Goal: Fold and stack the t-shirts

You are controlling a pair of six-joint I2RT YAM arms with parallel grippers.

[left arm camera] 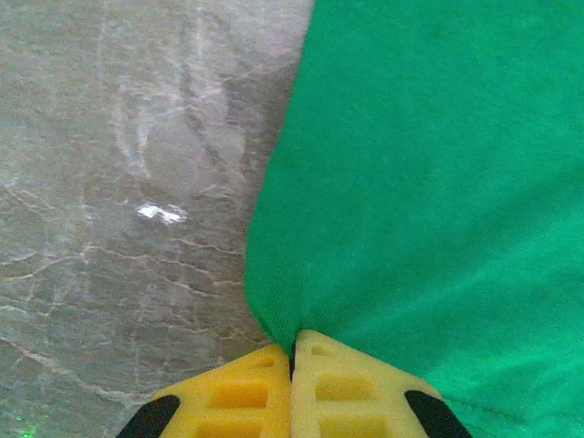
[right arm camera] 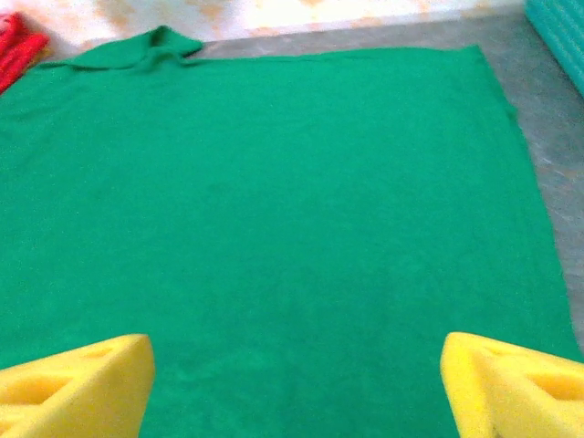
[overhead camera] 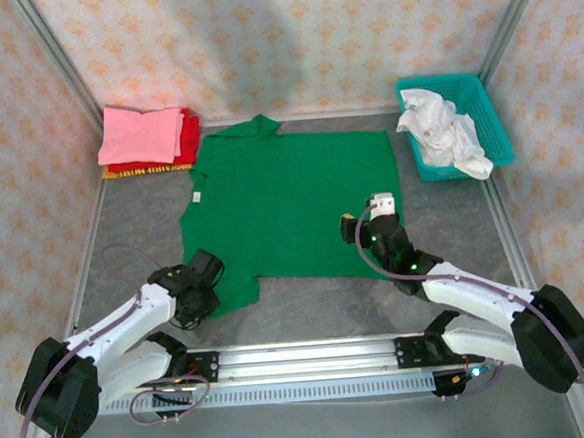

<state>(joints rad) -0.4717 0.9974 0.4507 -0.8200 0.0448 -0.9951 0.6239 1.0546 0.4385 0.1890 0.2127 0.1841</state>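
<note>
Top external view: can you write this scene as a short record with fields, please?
shirt in work: large bright green cotton t-shirt, spread out on the grey table
left gripper: shut on the shirt's near-left edge
right gripper: open, over the shirt's near-right part
folded stack: pink shirt on red shirt and yellow-orange shirt, far left
basket: teal plastic basket holding crumpled white cloth, far right

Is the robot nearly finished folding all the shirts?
Not quite. Done: the pink shirt, red shirt and yellow-orange shirt lie folded in a pile at the far left. In hand: the green shirt is spread flat; the left jaws are shut on its near left edge, the right jaws hang open above it. Left: folding the green shirt and putting it on the pile.
</note>
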